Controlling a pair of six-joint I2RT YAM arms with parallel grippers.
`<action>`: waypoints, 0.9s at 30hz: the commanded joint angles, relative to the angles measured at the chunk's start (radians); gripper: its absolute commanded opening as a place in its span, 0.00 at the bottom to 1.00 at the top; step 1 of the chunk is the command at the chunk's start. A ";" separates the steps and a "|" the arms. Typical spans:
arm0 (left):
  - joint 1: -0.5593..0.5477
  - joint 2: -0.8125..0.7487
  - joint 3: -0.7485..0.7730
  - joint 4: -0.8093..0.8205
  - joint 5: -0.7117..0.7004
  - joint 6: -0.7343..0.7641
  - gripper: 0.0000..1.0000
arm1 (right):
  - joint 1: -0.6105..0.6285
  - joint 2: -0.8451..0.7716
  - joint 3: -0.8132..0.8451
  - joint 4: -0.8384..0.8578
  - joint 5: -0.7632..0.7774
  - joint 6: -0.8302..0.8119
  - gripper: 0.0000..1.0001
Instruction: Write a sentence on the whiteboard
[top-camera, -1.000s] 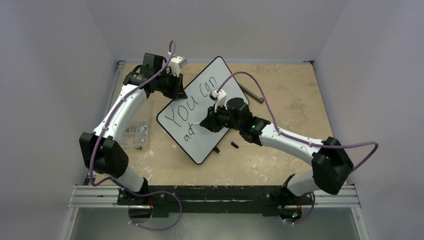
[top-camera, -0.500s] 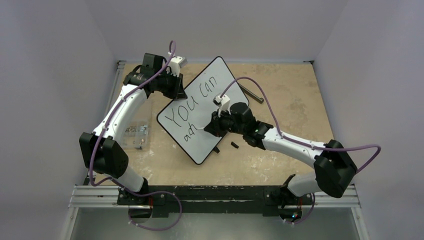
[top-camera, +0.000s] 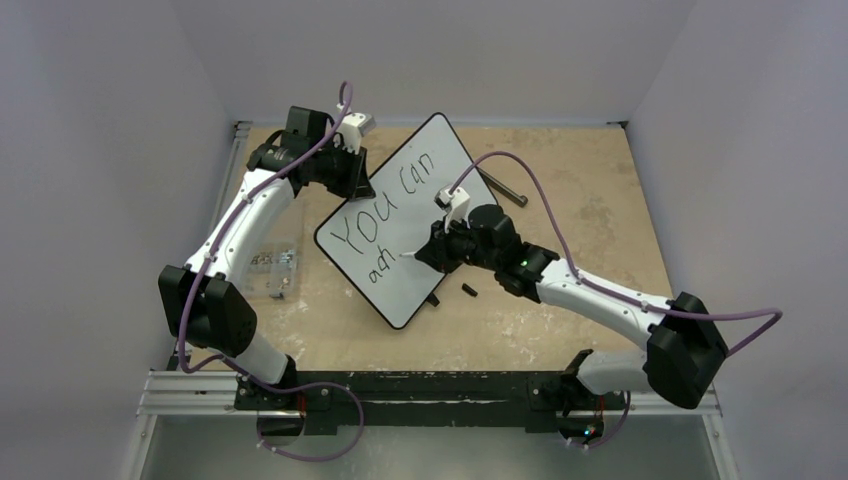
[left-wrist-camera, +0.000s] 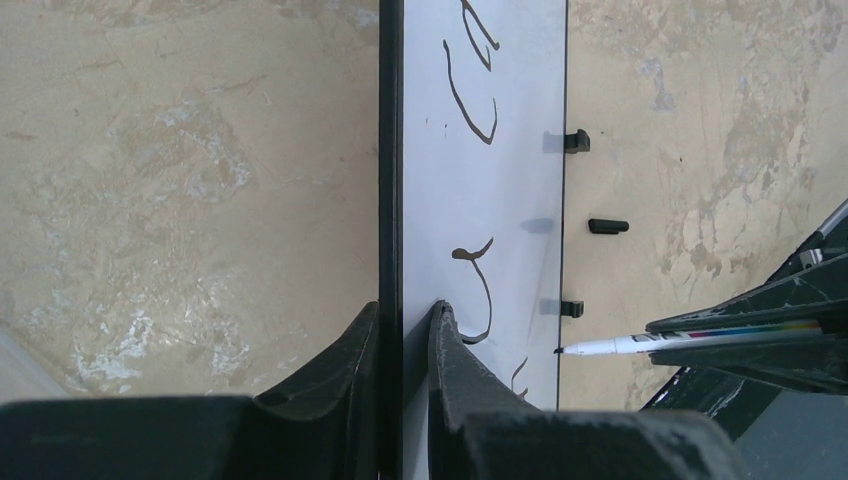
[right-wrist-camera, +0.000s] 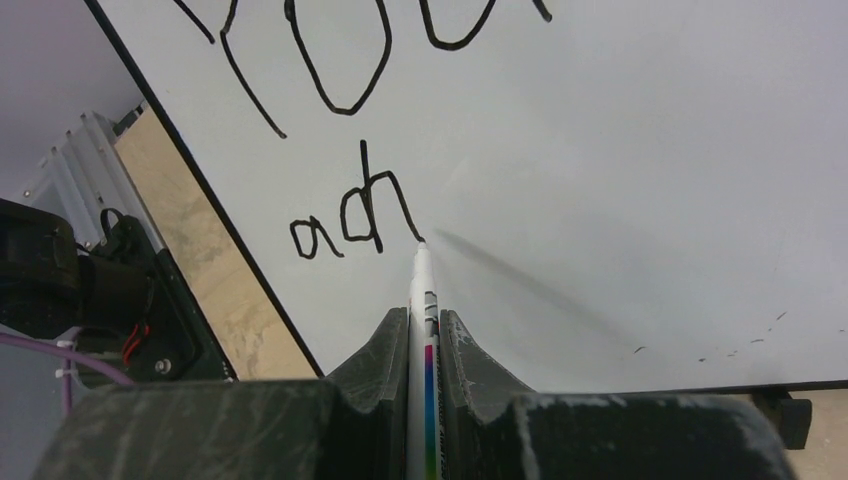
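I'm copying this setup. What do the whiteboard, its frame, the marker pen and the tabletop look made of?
Large white rectangular whiteboard: smooth, faintly glossy coated panel with a soft pen shadow on it; probably melamine or painted steel. Thin black frame: matte, likely plastic. Slim white marker pen: smooth plastic barrel with a printed rainbow strip. Tan tabletop: mottled and scuffed, perhaps plywood or composite.

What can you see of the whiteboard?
The whiteboard is a large, smooth white rectangle with a thin black frame, rounded corners and small black feet. It sits turned diagonally on the tan table. Black handwriting on it reads "You can", with "ach" begun below. The left fingers pinch its edge, one on each side. A marker held in the right fingers touches its face at the last letter.
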 joint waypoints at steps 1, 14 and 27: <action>0.005 -0.021 -0.005 0.032 -0.230 0.116 0.00 | -0.006 -0.045 0.057 0.000 0.058 -0.005 0.00; -0.007 -0.029 -0.005 0.027 -0.225 0.126 0.00 | -0.106 -0.050 0.053 0.068 0.056 0.036 0.00; -0.010 -0.031 -0.005 0.026 -0.231 0.129 0.00 | -0.162 -0.044 0.061 0.108 -0.035 0.068 0.07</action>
